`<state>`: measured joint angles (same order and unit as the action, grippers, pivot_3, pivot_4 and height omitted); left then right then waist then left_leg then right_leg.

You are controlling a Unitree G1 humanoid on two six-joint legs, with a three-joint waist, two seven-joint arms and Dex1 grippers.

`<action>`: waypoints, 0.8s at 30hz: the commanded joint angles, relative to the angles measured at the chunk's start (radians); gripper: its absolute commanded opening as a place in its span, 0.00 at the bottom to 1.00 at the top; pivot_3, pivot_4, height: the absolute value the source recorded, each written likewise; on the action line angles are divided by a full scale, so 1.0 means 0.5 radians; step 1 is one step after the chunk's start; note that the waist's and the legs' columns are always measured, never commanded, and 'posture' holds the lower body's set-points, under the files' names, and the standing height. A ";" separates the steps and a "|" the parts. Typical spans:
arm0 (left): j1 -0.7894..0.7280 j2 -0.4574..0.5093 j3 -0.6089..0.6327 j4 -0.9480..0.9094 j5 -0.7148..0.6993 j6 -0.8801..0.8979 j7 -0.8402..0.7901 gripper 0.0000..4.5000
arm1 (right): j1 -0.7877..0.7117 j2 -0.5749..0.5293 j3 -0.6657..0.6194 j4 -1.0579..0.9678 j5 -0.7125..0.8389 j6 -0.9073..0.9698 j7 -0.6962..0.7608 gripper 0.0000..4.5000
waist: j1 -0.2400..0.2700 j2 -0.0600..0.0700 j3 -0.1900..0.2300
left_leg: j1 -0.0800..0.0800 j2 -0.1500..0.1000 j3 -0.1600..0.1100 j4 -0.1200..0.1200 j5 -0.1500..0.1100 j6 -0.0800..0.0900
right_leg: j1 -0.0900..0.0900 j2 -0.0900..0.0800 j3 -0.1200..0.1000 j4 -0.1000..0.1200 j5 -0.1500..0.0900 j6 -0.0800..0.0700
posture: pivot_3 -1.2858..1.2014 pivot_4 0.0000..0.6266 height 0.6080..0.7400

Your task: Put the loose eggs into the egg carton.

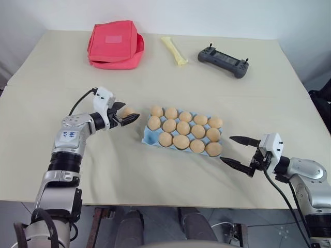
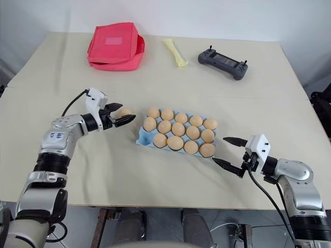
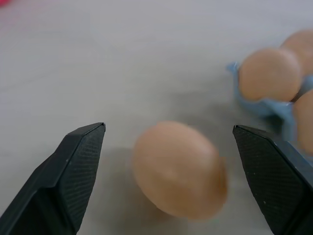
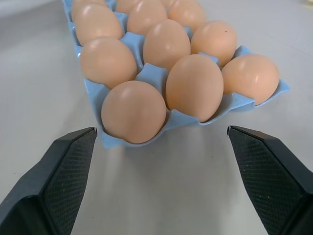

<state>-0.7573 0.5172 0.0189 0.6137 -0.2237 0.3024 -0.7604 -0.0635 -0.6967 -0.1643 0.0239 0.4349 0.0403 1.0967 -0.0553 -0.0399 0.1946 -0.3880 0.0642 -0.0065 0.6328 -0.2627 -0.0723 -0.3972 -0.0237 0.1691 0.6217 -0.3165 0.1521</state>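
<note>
L grip (image 1: 125, 115): jaws wide, around loose egg (image 1: 127, 112), left-centre, not clamped.
R grip (image 1: 237, 151): jaws wide, empty, lower right.
Carton (image 1: 149, 135): centre, nearly full.

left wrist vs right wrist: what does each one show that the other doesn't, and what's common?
Left wrist alone: the loose egg lying on the table between the open left gripper fingers, not gripped, plus a red scrap at a corner. Right wrist alone: the open right gripper facing the carton's end, with nothing between its fingers. Shared: the blue egg carton holding eggs; the left wrist view catches one edge of it.
</note>
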 commanded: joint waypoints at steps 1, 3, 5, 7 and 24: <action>-0.107 -0.022 -0.012 0.135 0.065 -0.111 -0.024 0.99 | -0.011 -0.001 -0.038 -0.034 0.008 -0.002 -0.024 1.00 | 0.001 0.000 0.000 | 0.000 0.000 0.000 0.000 0.000 0.000 | 0.000 0.000 0.000 0.000 0.000 0.000 | 0.52 0.24 1.00; -0.150 -0.042 -0.026 0.233 0.108 -0.158 -0.012 0.90 | -0.023 0.001 -0.035 -0.024 0.006 0.003 -0.030 1.00 | 0.002 0.000 0.000 | 0.000 0.000 0.000 0.000 0.000 0.000 | 0.000 0.000 0.000 0.001 0.000 0.000 | 0.52 0.24 1.00; -0.178 -0.060 -0.007 0.293 0.124 -0.211 0.010 0.78 | -0.033 0.002 -0.032 -0.015 0.004 0.004 -0.033 1.00 | 0.003 0.000 0.000 | 0.000 0.000 0.000 0.001 0.000 0.000 | 0.000 0.000 0.000 0.001 0.000 0.000 | 0.52 0.24 1.00; -0.174 -0.068 0.017 0.236 0.088 -0.236 -0.060 0.65 | -0.047 0.001 -0.032 -0.003 0.003 0.003 -0.032 1.00 | 0.001 0.000 0.000 | 0.000 0.000 0.000 0.001 0.000 0.000 | 0.000 0.000 0.000 0.001 0.000 0.001 | 0.52 0.24 1.00; 0.399 0.087 -0.031 -1.264 -0.384 0.561 -0.410 0.44 | -0.059 0.009 -0.031 0.016 -0.009 -0.010 -0.042 1.00 | -0.002 0.002 0.001 | 0.002 0.000 0.000 0.006 0.001 0.000 | 0.002 0.000 0.001 0.009 0.000 0.001 | 0.52 0.24 1.00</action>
<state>-0.5666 0.5643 0.0192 0.0372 -0.3948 0.5703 -0.9552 -0.0904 -0.6950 -0.1629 0.0433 0.4213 0.0440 1.0782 -0.0562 -0.0391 0.1950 -0.3869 0.0643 -0.0068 0.6368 -0.2624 -0.0722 -0.3960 -0.0237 0.1697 0.6262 -0.3162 0.1526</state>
